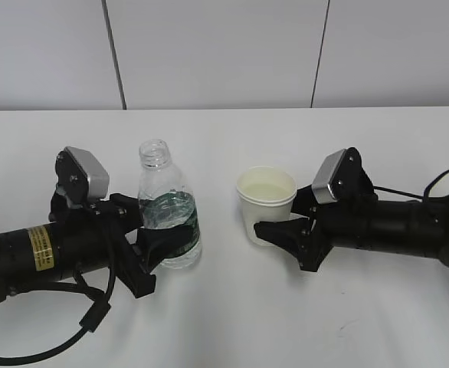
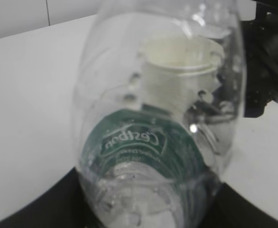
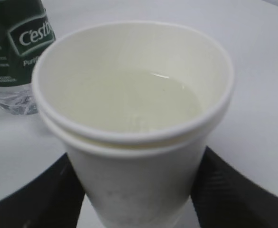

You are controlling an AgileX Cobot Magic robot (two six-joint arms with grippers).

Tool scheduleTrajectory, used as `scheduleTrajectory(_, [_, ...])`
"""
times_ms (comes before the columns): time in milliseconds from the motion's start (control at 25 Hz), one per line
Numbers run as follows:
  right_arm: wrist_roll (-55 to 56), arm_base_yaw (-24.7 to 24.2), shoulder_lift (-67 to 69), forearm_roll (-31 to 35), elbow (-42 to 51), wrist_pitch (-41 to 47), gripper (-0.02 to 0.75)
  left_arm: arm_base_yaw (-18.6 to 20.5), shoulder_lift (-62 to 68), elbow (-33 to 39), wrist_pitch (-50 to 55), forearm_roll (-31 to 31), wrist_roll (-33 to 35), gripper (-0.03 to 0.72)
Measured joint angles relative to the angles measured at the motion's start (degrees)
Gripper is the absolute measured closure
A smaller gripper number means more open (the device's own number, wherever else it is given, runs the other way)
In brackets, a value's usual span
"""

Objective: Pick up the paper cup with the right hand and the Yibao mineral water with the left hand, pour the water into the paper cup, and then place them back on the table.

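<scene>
- The Yibao mineral water (image 1: 168, 217) is held at a slight tilt, left of centre, capless, with water low in it, about level with its green label band.
- The left hand (image 1: 157, 257) has its fingers on either side of the bottle's lower half, holding it.
- The paper cup (image 1: 267, 204) stands upright right of centre, with the water (image 3: 134, 99) well below its rim.
- The right hand (image 1: 280, 234) brackets the cup's base, black fingers (image 3: 234, 194) close on both sides; the grip itself cannot be confirmed.
- Bottle and cup are apart, bare tabletop between them and open surface in front and behind, up to the wall.
- In the left wrist view the bottle (image 2: 158, 123) fills the frame, blurred; the cup (image 2: 179, 71) shows distorted through it.
- The right wrist view cuts off the cup's base and most of the bottle (image 3: 18, 57).
</scene>
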Motion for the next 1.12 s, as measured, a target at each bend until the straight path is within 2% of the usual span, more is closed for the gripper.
scheduleTrajectory(200, [-7.0, 0.0, 0.0, 10.31, 6.57, -6.79, 0.237, 0.0, 0.0, 0.0, 0.0, 0.06, 1.68, 0.314])
scheduleTrajectory(320, [-10.63, 0.0, 0.0, 13.84, 8.85, -7.44, 0.237, 0.0, 0.21, 0.0, -0.01, -0.02, 2.15, 0.314])
scheduleTrajectory(880, [-17.92, 0.0, 3.91, 20.5, 10.05, -8.37, 0.241, 0.0, 5.55, -4.98, -0.33, -1.19, 4.05, 0.314])
scheduleTrajectory(1120, [-18.14, 0.0, 5.52, 20.83, 8.23, -9.45, 0.242, 0.0, 7.28, -5.61, -0.05, -2.43, 5.73, 0.314])
